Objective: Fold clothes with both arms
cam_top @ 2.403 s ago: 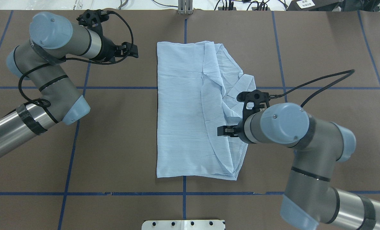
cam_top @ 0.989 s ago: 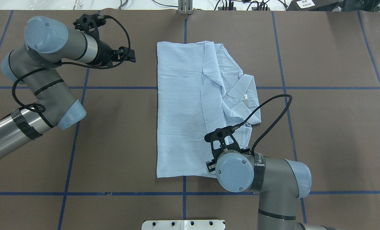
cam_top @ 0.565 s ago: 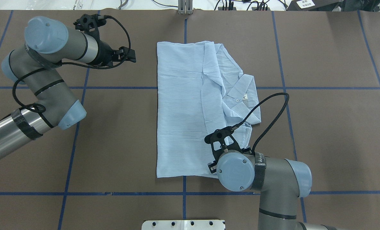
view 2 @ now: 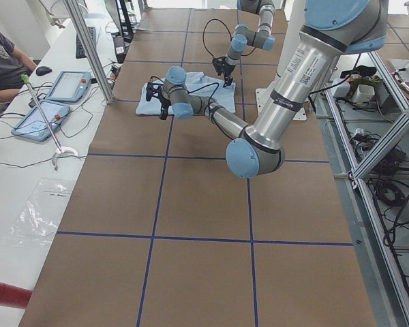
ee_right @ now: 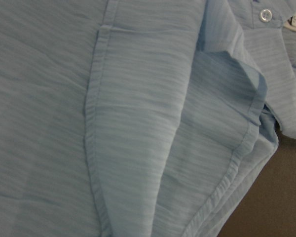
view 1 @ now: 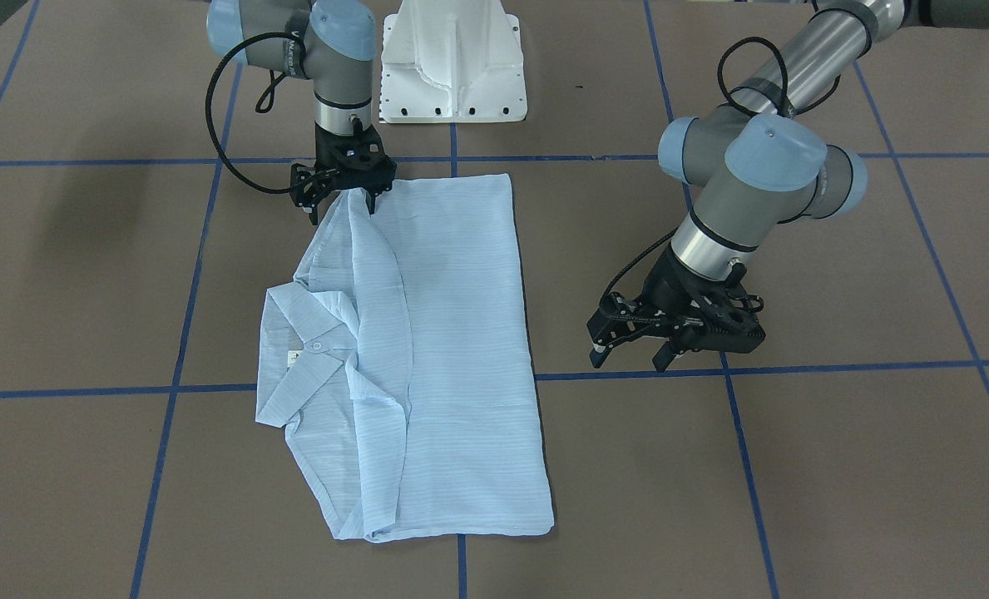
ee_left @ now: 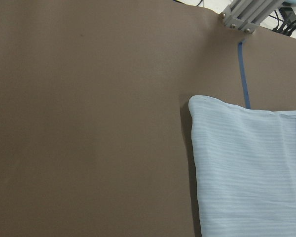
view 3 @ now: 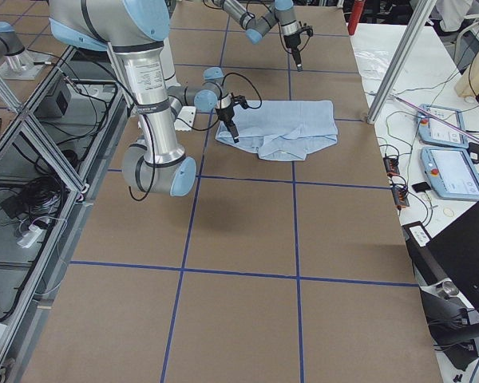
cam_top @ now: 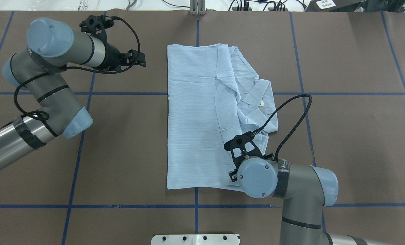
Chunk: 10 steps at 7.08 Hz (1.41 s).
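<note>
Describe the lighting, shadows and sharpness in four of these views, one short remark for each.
Front-facing view: even light, a thin shadow along the long straight edge of the shirt. Left wrist view: sharp, with a dark band beside the shirt on the table. Right wrist view: the shirt fills the frame, slightly soft. Overhead view: a washed-out white strip along the top edge.

A brown-covered table [cam_top: 127,143] is marked into large squares by blue tape lines [cam_top: 120,93]. Along one long edge of the table runs a white bench [view 2: 27,177] carrying two teach pendants [view 2: 69,85], loose cables and a clear plastic bag [view 2: 37,214], with a seated person [view 2: 3,61] at it. A slanted aluminium post [view 2: 88,48] rises at that edge, and an aluminium frame [view 2: 388,157] with cabling borders the table's opposite long edge.
</note>
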Each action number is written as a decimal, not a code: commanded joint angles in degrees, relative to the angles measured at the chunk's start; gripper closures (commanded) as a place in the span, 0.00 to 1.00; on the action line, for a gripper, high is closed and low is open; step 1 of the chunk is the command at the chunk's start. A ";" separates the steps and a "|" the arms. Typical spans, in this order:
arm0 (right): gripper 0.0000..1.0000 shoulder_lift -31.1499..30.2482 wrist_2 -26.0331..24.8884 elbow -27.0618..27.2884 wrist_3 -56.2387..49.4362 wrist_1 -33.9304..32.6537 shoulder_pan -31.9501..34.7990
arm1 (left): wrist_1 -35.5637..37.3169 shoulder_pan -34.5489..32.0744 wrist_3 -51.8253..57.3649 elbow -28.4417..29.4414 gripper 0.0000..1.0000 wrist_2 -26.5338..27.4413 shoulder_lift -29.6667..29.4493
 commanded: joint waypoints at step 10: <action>0.00 5.42 6.07 -2.10 -6.24 0.93 9.74 | -0.41 1.69 -0.18 0.40 0.00 0.24 -0.12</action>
